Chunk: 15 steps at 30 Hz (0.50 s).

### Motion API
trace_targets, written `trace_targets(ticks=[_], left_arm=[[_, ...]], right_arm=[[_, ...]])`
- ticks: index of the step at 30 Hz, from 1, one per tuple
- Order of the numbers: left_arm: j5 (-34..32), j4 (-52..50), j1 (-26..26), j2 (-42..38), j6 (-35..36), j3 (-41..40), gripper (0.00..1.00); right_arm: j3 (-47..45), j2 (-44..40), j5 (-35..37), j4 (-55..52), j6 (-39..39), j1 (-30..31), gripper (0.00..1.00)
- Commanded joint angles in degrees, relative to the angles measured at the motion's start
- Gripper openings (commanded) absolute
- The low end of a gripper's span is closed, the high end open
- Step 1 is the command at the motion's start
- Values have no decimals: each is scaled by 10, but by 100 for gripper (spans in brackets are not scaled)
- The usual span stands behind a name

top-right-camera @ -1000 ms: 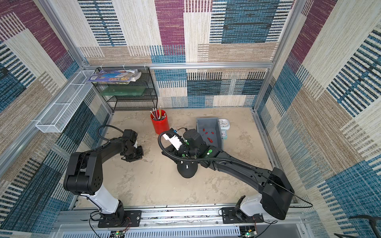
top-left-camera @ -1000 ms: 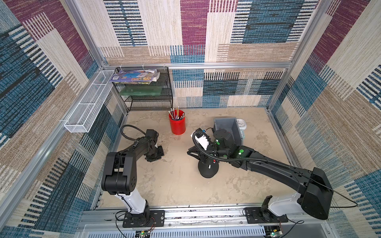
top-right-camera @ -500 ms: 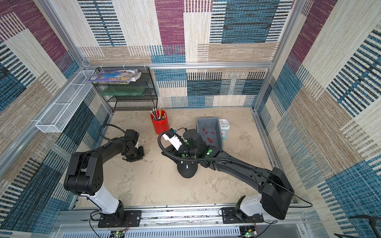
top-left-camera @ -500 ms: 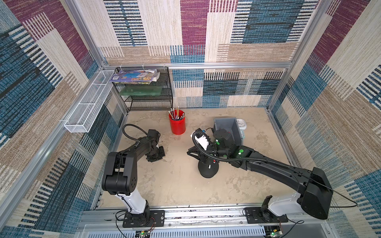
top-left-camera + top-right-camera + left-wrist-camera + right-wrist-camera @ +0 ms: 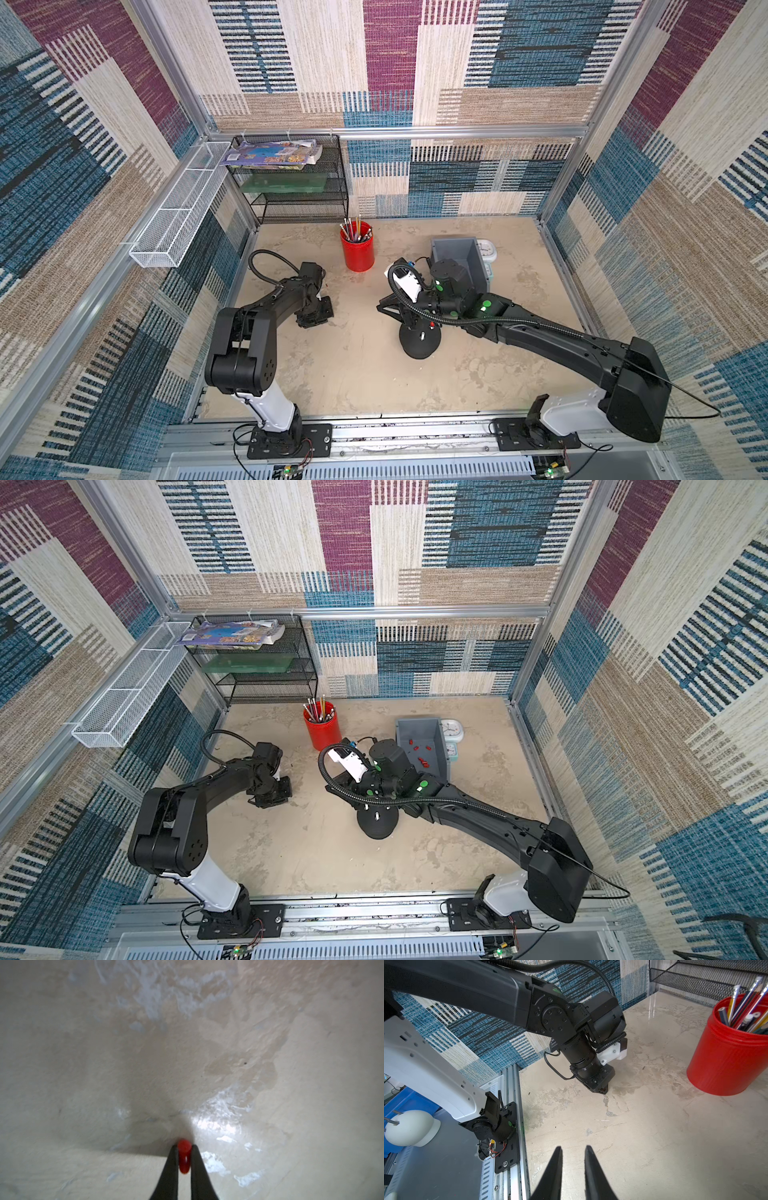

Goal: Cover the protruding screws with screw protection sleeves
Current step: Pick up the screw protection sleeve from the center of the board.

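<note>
1. Left end effector. Lower centre of the left wrist view. The two black jaws are closed onto a red sleeve and touch it on both sides. The sleeve's rounded end sticks out past the jaw tips. Whether it touches the bench cannot be told. In both top views this end effector sits left of centre, pointing down at the bench.

2. Right end effector. Lower centre of the right wrist view. Its jaws stand a narrow gap apart with nothing between them. In both top views it hangs at mid-frame, over the black dome.

3. Protruding screws. Thin silvery studs stand upright on the dome, just right of centre in both top views. Two show plainly; the rest lie hidden under the right arm.

4. Screw protection sleeves. Tiny red caps lie scattered loose on the floor of the grey bin, above and right of the dome.

5. Red cup. It stands upright and holds pencils, above centre, apart from both the dome and the bin.

6. White clock. It stands just beside the bin's right wall.

7. Black wire shelf and white mesh basket. Both are in the upper left of the frame, the basket fixed along the left wall.
</note>
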Motion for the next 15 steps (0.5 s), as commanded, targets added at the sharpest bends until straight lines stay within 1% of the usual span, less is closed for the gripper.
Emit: trace_targets(ticks=[1, 5, 15], left_arm=[[-7, -24, -1, -3, 7, 0, 15], [-5, -23, -3, -7, 8, -2, 14], [-5, -22, -4, -18, 8, -7, 8]], right_arm=[[2, -1, -7, 18, -2, 0, 22], [1, -2, -10, 23, -1, -1, 22], [0, -1, -9, 25, 2, -2, 22]])
